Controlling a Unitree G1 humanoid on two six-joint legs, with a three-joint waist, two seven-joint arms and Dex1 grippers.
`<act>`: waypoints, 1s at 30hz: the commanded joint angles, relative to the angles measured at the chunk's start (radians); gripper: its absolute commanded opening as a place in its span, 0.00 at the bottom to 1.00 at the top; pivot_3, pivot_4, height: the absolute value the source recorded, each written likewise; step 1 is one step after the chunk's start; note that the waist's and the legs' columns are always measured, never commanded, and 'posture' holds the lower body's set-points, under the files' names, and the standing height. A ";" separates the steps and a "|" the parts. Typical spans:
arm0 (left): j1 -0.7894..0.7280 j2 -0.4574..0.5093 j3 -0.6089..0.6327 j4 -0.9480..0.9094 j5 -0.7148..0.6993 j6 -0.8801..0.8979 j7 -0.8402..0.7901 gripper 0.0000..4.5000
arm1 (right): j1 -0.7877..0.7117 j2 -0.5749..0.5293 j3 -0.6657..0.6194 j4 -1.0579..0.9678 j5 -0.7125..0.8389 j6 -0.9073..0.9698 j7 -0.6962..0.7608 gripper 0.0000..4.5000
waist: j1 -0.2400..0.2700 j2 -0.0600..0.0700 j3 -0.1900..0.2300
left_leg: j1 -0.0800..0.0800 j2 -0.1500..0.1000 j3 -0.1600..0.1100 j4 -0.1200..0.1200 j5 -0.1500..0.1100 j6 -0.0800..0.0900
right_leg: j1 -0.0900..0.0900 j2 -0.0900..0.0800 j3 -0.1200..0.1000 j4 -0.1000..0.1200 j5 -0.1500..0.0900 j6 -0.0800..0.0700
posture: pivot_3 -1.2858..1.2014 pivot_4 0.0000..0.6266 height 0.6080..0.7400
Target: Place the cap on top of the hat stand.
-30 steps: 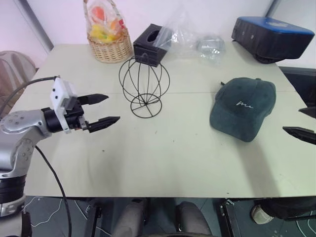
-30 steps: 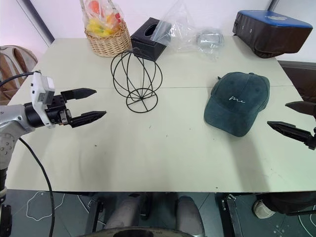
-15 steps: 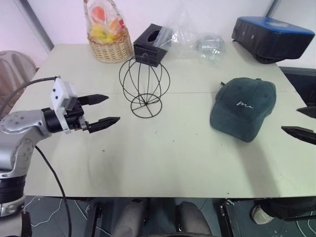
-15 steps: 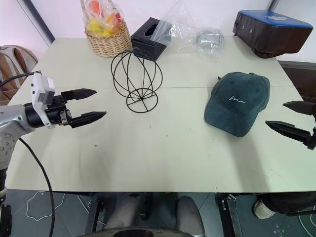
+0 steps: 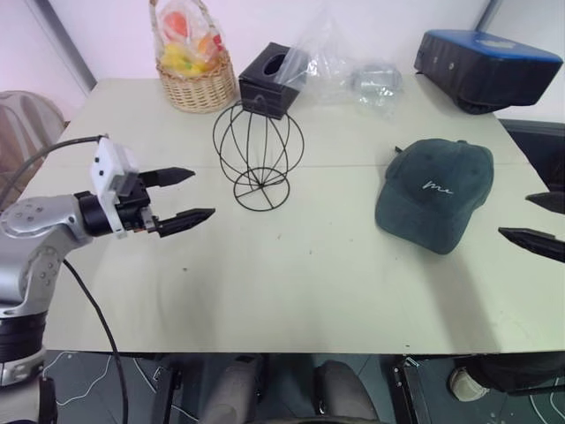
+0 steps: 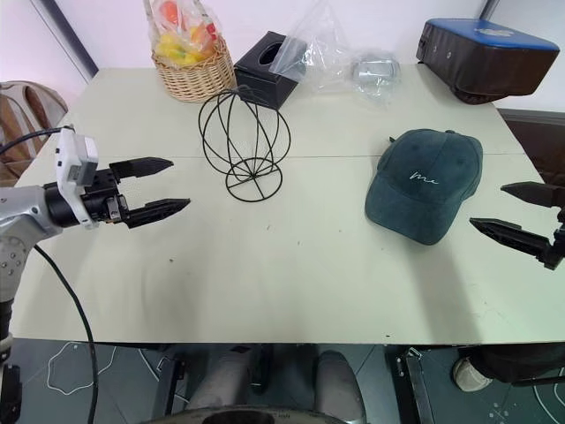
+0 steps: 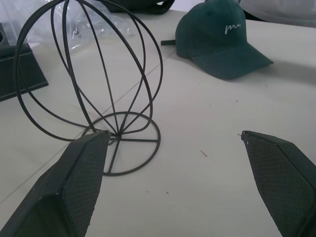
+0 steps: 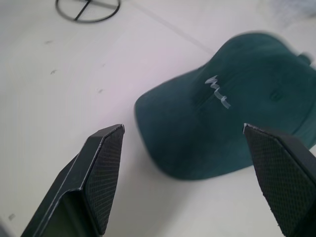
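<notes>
Black wire hat stand [image 5: 258, 156] stands upright left of table centre; left gripper [image 5: 184, 196] hovers beside it, fingers apart, empty. Cap [image 5: 435, 192] lies crown-up at right, long axis running front-to-back, brim toward the robot. Soft light fabric, stiffer brim: likely best pinched there. Right gripper [image 6: 521, 215] beside it, fingers spread, empty.

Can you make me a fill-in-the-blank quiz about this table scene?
1. The cap lies on the ____.
2. The hat stand is made of thin black ____.
3. The right end effector is ____, with nothing between its fingers.
4. The fruit sits in a woven ____.

Missing words: table; wire; open; basket
</notes>
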 commanded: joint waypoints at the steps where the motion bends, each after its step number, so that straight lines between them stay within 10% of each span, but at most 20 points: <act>1: -0.016 -0.001 -0.001 -0.001 0.004 -0.020 -0.004 1.00 | 0.001 0.047 0.003 -0.092 -0.037 -0.051 -0.087 0.87 | 0.000 0.000 0.000 | 0.000 0.000 0.000 0.000 0.000 0.000 | 0.000 0.000 0.000 0.000 0.000 0.000 | 0.52 0.24 1.00; 16: -0.030 -0.061 -0.060 0.007 0.008 -0.038 -0.009 1.00 | 0.236 0.290 0.084 -0.324 -0.310 -0.385 -0.272 0.87 | 0.000 -0.001 0.000 | 0.000 0.000 0.000 0.001 0.000 0.000 | 0.000 0.000 0.000 0.000 0.000 0.000 | 0.52 0.24 1.00; 30: -0.017 -0.081 -0.051 -0.039 -0.002 -0.022 0.007 1.00 | 0.207 0.441 0.380 -0.121 -0.857 -0.909 -0.708 0.87 | -0.001 0.000 -0.001 | 0.001 0.000 0.000 0.001 0.003 -0.004 | -0.002 0.001 0.000 0.001 0.000 0.000 | 0.52 0.24 1.00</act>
